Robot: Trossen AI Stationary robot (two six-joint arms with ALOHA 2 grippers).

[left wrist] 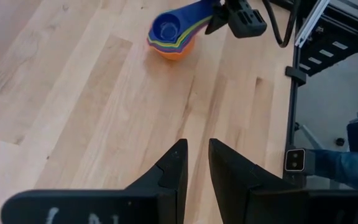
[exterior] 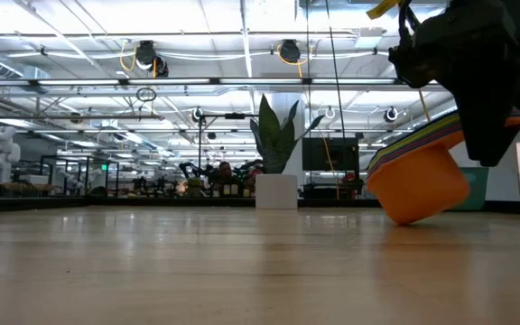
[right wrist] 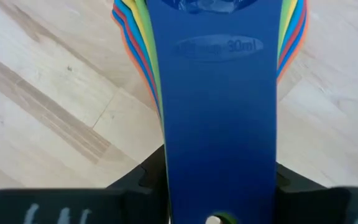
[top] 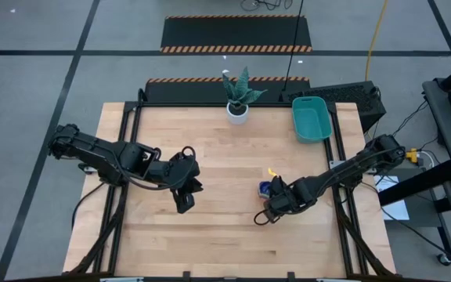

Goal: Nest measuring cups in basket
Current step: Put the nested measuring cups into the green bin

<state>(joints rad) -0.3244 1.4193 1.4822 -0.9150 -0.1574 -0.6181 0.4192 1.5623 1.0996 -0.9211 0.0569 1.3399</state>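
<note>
The left hand (top: 185, 197) waits over the left-centre of the pale wooden desk (top: 210, 235), its fingers nearly closed and holding nothing. Right of centre, the right hand (top: 271, 205) is clamped on the handles of the nested stack of coloured plastic measuring cups (left wrist: 171, 36), orange at the bottom and blue on top, tilted with the orange base at the desk surface. Keep the clamp firm and lift the stack level before carrying it to the teal rectangular plastic basket (top: 312, 119), well apart at the far right edge, so no cup slides out.

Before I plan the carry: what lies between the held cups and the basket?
In the high view, only bare table lies between the cups, held by the right gripper, and the basket. The plant stands off to the side.
</note>
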